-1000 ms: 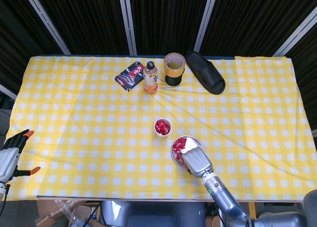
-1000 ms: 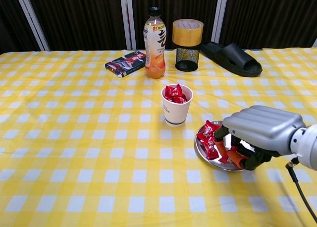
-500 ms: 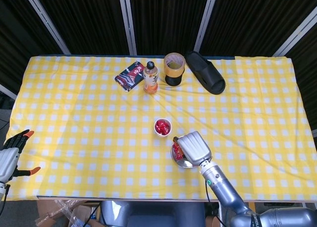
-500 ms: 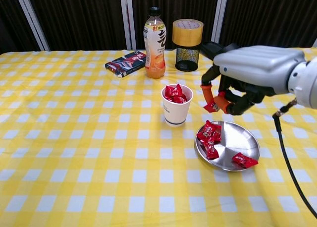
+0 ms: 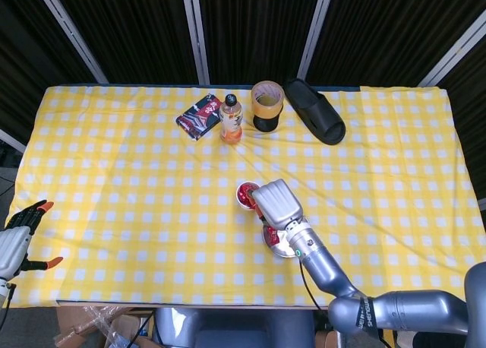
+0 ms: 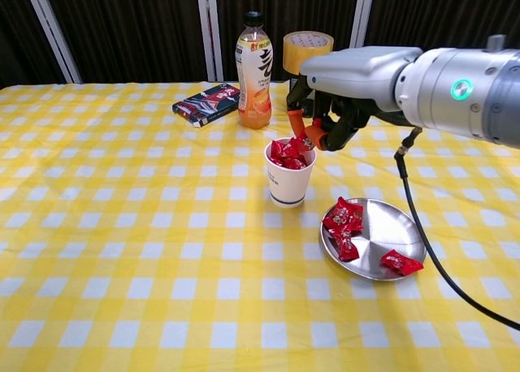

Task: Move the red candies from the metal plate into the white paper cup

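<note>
right hand (image 6: 337,104) over white paper cup (image 6: 289,179), fingertips pinching a red candy (image 6: 302,141); left hand (image 5: 17,240) spread, holding nothing

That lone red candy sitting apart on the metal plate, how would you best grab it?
Pinch the lone red candy across its narrow wrapped body, coming from above: it lies flat near the metal plate rim, clear of the other candies, so fingertips probably fit on either side.
</note>
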Tool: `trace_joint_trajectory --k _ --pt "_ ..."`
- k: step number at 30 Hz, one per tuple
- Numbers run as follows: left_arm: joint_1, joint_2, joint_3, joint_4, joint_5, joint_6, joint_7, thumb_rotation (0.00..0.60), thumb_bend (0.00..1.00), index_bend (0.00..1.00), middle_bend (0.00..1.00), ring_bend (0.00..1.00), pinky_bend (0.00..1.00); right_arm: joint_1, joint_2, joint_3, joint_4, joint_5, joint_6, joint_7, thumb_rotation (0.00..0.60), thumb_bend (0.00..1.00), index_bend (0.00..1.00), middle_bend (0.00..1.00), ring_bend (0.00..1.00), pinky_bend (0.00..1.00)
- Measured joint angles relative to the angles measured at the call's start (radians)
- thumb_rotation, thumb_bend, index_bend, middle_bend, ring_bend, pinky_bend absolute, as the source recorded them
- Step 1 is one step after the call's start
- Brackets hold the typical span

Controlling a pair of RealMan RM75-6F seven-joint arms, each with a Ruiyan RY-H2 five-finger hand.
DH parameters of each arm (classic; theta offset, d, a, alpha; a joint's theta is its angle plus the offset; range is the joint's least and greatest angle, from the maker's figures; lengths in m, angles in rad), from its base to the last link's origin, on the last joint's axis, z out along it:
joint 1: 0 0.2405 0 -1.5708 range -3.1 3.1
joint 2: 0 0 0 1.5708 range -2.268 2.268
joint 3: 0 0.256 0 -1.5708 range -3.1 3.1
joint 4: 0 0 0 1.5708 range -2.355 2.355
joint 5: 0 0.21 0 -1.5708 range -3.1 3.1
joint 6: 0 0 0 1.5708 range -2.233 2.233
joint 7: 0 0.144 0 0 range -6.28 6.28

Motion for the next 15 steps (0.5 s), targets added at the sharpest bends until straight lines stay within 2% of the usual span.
trace_joint_trajectory --k 7,13,15 --pt "-0.004 0.005 0.002 -0.002 -0.001 -0.01 -0.005 0.6 0.06 0.02 0.0 0.0 0.0 0.06 -0.06 0.022 0.127 0.048 -0.045 0.032 0.6 0.64 0.53 0.83 0.94 1.0" --pt "-0.007 0.007 0.0 -0.001 -0.008 -0.017 -0.012 0.6 0.06 0.02 0.0 0.0 0.0 0.091 -0.099 0.02 0.211 0.061 -0.077 0.074 0.6 0.64 0.52 0.83 0.94 1.0" --pt "-0.007 0.007 -0.001 -0.001 -0.008 -0.017 -0.013 0.6 0.06 0.02 0.0 0.0 0.0 0.096 -0.108 0.016 0.229 0.06 -0.082 0.085 0.6 0.64 0.48 0.83 0.94 1.0"
